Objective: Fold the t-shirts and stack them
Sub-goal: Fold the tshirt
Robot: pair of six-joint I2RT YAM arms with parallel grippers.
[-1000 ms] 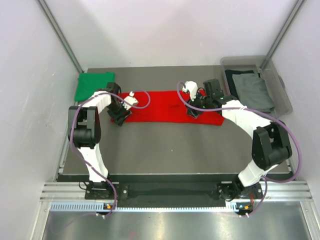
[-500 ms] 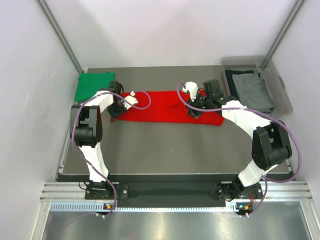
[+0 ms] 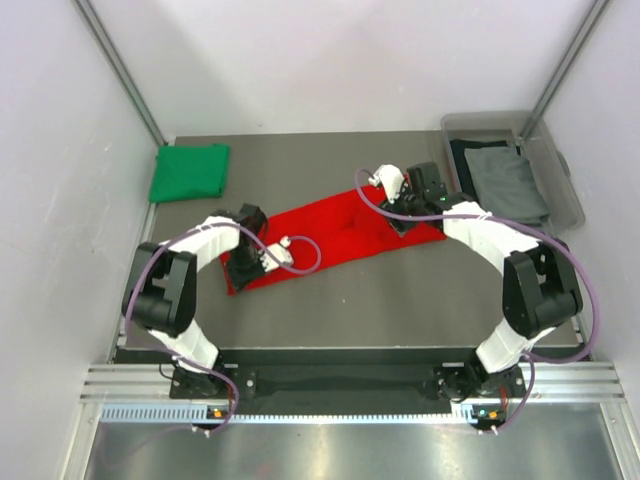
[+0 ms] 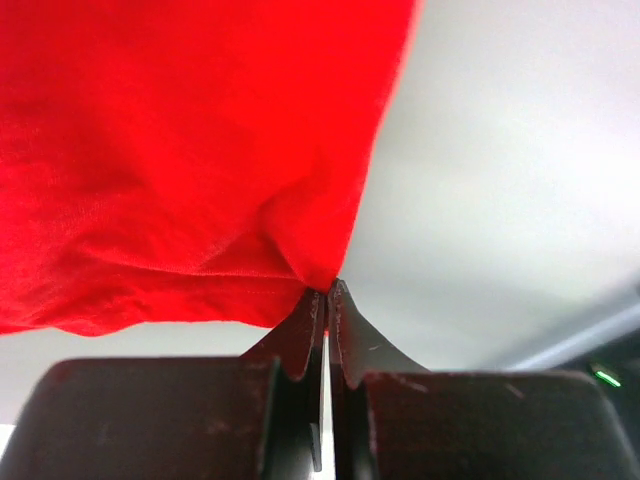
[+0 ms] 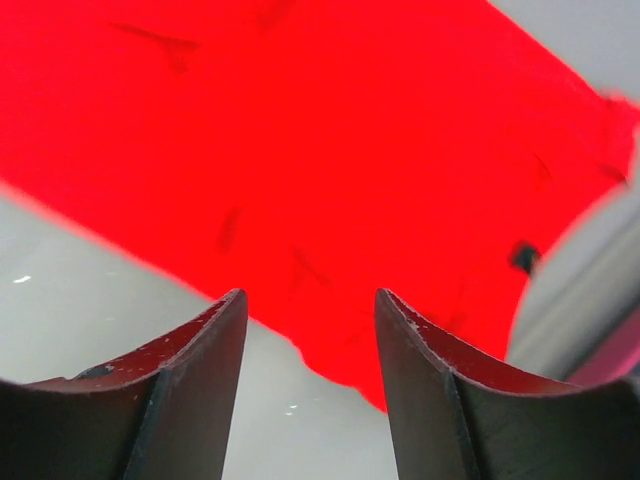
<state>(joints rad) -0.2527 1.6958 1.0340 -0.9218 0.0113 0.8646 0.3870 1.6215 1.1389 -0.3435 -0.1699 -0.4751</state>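
At mid-frame, left jaws clench a corner of the red t-shirt point(image 3: 340, 225); right jaws gape over its upper-right end.

light: bright, even, overhead | shadows: faint | glare: steel front edge | wrist views: soft, oversaturated red
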